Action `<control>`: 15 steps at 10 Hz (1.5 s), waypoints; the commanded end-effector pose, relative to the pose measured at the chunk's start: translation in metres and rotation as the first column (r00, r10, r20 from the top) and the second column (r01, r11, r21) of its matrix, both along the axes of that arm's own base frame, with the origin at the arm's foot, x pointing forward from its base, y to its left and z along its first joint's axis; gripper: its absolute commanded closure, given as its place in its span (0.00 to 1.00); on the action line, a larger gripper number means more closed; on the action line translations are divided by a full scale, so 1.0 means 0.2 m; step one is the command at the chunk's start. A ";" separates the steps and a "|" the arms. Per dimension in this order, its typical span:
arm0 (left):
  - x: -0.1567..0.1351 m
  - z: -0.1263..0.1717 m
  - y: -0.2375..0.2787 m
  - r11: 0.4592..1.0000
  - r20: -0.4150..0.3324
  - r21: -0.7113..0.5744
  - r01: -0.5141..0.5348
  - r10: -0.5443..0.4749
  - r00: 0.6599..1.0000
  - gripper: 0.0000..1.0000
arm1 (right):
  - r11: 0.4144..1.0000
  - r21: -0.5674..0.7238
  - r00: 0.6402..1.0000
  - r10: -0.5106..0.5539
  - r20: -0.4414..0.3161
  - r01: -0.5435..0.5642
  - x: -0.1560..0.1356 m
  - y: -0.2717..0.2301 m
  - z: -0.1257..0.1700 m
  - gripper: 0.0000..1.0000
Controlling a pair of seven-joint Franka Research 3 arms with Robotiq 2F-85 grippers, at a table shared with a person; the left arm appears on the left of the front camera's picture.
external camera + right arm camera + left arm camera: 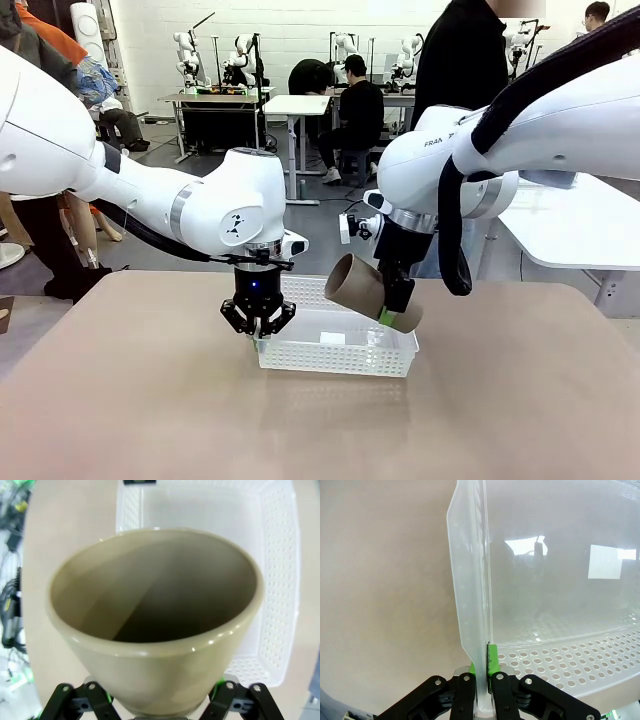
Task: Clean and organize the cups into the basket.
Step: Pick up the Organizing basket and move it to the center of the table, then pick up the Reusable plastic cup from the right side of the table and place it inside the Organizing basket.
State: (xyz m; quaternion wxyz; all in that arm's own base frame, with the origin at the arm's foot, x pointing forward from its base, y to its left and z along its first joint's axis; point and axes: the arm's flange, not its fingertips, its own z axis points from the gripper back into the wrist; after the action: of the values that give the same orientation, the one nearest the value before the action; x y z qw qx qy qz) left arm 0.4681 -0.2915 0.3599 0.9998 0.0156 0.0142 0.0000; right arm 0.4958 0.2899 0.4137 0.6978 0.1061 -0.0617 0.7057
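**Cup tilted over the basket, grip low on the taper**

Brown cup (372, 292) hangs on its side above the right end of the white basket (335, 358), mouth pointing up and to my left. My right gripper (398, 310) has it clamped by the narrow base end, so the wide, heavy mouth sticks out unsupported. That is my first worry: on a tapered glossy wall the pads could squeeze it loose or let it swing down.

Second worry is the release. The basket is shallow. If I let go from this height and at this tilt, I judge the cup could bounce or roll over the low rim onto the table (150, 400).

On the other side, my left gripper (258, 330) is shut on the basket's left wall, pinching thin plastic. Any sideways drift of that arm would drag or tip the basket under the cup, and the wall looks soft enough to flex.

Both wrists sit close above the basket, so a careless reach across could knock them together.
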 end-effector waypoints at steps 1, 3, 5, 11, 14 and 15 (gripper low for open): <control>0.00 0.00 0.01 1.000 0.000 0.001 0.008 -0.008 1.000 1.00 | 0.998 0.056 0.998 -0.032 -0.056 0.035 0.09 -0.01 -0.05 0.19; 0.00 0.00 0.01 1.000 0.000 0.001 0.008 -0.008 1.000 1.00 | 0.998 0.046 0.995 -0.030 -0.093 0.034 0.14 0.01 -0.14 0.19; 0.00 0.00 0.01 1.000 0.000 0.001 0.008 -0.008 1.000 1.00 | 0.999 0.041 0.989 0.000 -0.148 0.006 0.17 0.04 -0.26 0.19; 0.00 0.00 0.01 1.000 0.000 0.001 0.008 -0.008 1.000 1.00 | 0.997 0.031 0.975 0.082 -0.207 -0.077 0.18 0.09 -0.39 0.09; 0.00 0.00 0.01 1.000 0.000 0.001 0.008 -0.008 1.000 1.00 | 0.995 0.039 0.975 0.101 -0.199 -0.095 0.18 0.08 -0.39 0.00; 0.00 0.00 0.01 1.000 0.000 0.001 0.008 -0.008 1.000 1.00 | 0.995 0.041 0.975 0.103 -0.196 -0.096 0.18 0.08 -0.39 0.00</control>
State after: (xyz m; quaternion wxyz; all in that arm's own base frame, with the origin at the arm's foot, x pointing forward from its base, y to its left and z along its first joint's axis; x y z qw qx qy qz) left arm 0.4680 -0.2916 0.3597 0.9998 0.0156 0.0144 -0.0002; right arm 0.5282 0.3074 0.3359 0.6715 0.1855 -0.0027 0.7174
